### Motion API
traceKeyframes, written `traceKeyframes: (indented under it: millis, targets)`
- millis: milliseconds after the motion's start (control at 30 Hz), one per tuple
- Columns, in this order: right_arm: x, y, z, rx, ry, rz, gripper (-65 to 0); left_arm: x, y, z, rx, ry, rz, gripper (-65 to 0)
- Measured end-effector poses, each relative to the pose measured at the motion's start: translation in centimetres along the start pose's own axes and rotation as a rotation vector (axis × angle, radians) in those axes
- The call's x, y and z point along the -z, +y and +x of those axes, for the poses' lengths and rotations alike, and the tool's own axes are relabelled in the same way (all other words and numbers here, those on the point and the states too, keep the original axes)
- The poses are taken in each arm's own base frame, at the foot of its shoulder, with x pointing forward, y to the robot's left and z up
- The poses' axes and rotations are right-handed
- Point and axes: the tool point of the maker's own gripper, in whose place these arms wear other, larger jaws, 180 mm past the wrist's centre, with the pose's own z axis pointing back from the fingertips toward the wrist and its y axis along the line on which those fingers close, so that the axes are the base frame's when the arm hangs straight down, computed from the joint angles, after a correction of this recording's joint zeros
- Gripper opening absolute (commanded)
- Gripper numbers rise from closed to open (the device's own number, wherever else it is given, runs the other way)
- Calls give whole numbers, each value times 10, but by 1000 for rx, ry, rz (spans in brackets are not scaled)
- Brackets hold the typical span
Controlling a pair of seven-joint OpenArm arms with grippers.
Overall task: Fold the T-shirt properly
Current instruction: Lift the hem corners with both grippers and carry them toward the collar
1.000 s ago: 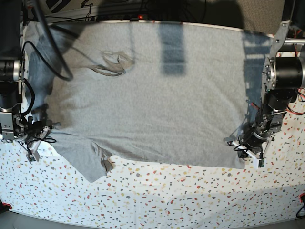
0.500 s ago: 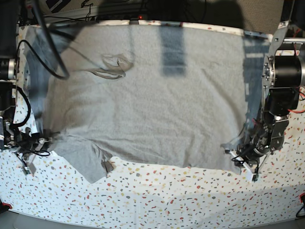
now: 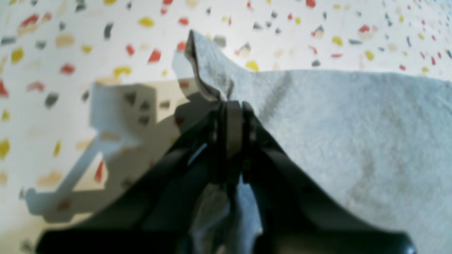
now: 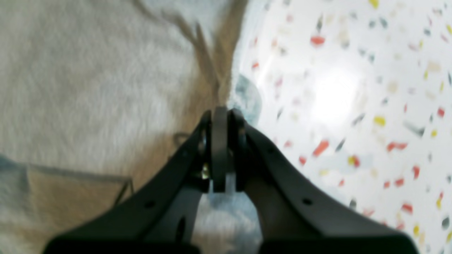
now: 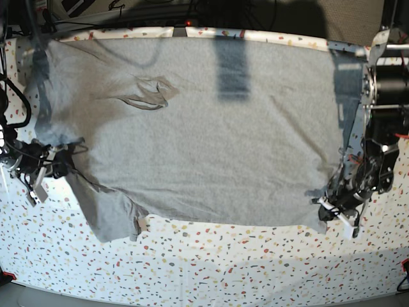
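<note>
The light grey T-shirt lies spread flat over the speckled table, plain side up. Its neck opening sits at the far left and one sleeve trails toward the near left. At the shirt's near right corner, my left gripper is shut on the fabric. In the left wrist view the left gripper pinches a raised corner of the T-shirt. My right gripper is shut on the shirt's left edge. The right wrist view shows the right gripper clamped on the T-shirt.
Arm motors and brackets stand at the right edge, and black cables hang at the left edge. More cables and dark gear run along the back. Bare speckled table top stretches in front of the shirt down to the near edge.
Both grippers have kept their grip and drawn the shirt toward the near side and outward. The cloth lies flatter, and a strip of table now shows along the far edge.
</note>
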Motion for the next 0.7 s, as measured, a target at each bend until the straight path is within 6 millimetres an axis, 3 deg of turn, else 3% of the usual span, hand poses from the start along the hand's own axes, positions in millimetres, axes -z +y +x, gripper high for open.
traceKeyframes:
  millis: [100,200,400,500,700]
  targets:
    - [-3,11,-13,6,12,15,-650,-10,-13,-11,34,0,-32,-650]
    - [-13,14,-21,55,-17,14,-650,-28,-25,-9,39,-69,-30,-650]
    - [-50,-2,-24,120,-111,-76,-650,-76,-22,-2,132,-145,31,-650]
    - [-62,5,-29,143,-142,-87,-650,-91,-25,-4,152,-154,29,-650]
    - [-79,19,-55,199,-149,-113,-650,-120,-12,-28,88,-138,64,-650]
